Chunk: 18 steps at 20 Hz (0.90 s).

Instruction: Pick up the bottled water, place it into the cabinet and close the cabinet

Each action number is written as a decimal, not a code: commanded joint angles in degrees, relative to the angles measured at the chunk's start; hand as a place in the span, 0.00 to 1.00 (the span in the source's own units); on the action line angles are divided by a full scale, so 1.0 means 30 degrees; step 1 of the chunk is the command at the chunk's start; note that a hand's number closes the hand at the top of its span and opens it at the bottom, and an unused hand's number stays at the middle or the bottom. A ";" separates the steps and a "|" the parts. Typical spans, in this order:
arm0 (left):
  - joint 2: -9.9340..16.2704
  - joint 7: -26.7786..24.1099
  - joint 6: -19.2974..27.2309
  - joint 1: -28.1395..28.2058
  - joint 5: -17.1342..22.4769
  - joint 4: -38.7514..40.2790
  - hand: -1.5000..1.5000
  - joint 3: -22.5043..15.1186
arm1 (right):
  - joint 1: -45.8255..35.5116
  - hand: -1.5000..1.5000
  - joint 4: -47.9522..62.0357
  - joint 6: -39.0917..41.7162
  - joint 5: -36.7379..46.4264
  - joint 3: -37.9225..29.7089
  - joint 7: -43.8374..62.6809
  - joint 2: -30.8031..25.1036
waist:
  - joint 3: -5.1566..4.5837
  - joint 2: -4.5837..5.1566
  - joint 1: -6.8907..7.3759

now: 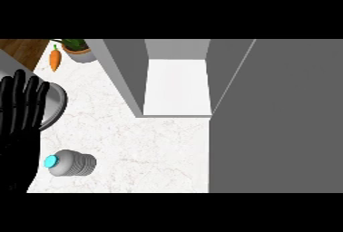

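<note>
Where the marble table (134,149) meets your view's left edge, the left hand (20,122) stands with fingers straight, released, holding nothing. The bottle (71,163) stands upright just right of that hand, blue cap up. The cabinet (175,86) stands open beyond, its door (278,118) swung right. A carrot (55,59) lies far left.

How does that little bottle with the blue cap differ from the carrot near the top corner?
The bottled water is pale grey-white with a ribbed body and a cyan cap; the carrot is orange with a green top. The bottle looks bulkier and rounder, the carrot slim and tapered. The bottle sits low on the counter beside the left hand; the carrot sits far back by a potted plant. Both rest on the counter, untouched.
</note>
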 commanded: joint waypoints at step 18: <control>0.0561 0.4098 -0.1102 0.6581 0.7934 -0.5060 0.00 0.6532 | 0.9850 0.00 -0.8324 0.4591 -0.3768 0.3593 0.1765 -0.0839 | 0.0191 -0.0390 0.0024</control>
